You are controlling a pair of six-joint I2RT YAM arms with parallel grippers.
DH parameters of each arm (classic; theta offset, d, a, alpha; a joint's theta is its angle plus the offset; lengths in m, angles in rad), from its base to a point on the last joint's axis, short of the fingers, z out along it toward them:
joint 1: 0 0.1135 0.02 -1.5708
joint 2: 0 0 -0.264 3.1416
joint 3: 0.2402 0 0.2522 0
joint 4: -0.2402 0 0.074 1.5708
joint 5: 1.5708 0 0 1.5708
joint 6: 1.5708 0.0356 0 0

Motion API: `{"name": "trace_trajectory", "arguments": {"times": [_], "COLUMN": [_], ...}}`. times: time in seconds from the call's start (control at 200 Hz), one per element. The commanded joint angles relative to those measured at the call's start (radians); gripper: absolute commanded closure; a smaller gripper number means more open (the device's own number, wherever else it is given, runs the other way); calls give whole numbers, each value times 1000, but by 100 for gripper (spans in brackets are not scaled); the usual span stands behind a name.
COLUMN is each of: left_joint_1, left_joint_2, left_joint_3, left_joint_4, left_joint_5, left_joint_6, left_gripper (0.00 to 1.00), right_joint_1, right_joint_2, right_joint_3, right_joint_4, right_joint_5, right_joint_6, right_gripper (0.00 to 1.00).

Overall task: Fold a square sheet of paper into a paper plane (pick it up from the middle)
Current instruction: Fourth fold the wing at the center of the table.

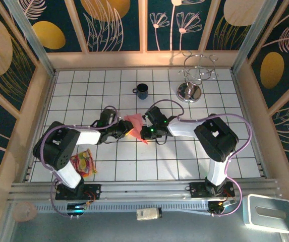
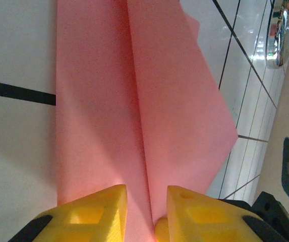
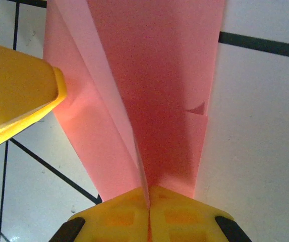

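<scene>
The paper plane (image 1: pixel 135 121) is pink-red folded paper on the white tiled table, between the two grippers. My right gripper (image 1: pixel 145 133) is shut on it. In the right wrist view the yellow fingertips (image 3: pixel 124 217) meet, with the paper's (image 3: pixel 154 75) raised centre fold pinched between them at the gripper (image 3: pixel 149 204). My left gripper (image 1: pixel 128 132) is at the plane's other side. In the left wrist view the jaws stand a narrow gap apart at the gripper (image 2: pixel 147 212), over the paper (image 2: pixel 109 101). The crease runs between them. One left finger (image 3: pixel 18 96) touches the paper's edge.
A dark mug (image 1: pixel 142 91) stands behind the plane. A shiny metal stand (image 1: pixel 190 92) with wire hooks is at the back right. A colourful packet (image 1: pixel 82 162) lies near the left arm's base. A white box (image 1: pixel 268 212) sits off the table's front right corner.
</scene>
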Motion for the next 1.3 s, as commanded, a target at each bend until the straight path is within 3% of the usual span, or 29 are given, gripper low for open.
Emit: {"name": "trace_trajectory", "arguments": {"times": [0.0, 0.541, 0.811, 1.141, 1.296], "left_joint_1": [-4, -4, -4, -7, -25], "left_joint_2": [14, 14, -29, -78, -37], "left_joint_3": [20, 45, 77, 43, 85], "left_joint_4": [-49, -161, -181, -49, -99], "left_joint_5": [-6, -43, -35, 16, 8], "left_joint_6": [31, 70, 107, 108, 140], "left_gripper": [73, 70, 68, 64, 60], "right_joint_1": [-15, -51, -77, -121, -127], "right_joint_2": [-13, -11, 2, 40, 46], "right_joint_3": [-23, -97, -134, -156, -153], "right_joint_4": [35, 147, 213, 280, 278], "right_joint_5": [-73, -201, -268, -383, -390], "right_joint_6": [11, 29, 46, 77, 79], "right_gripper": [90, 81, 90, 91, 91]}}
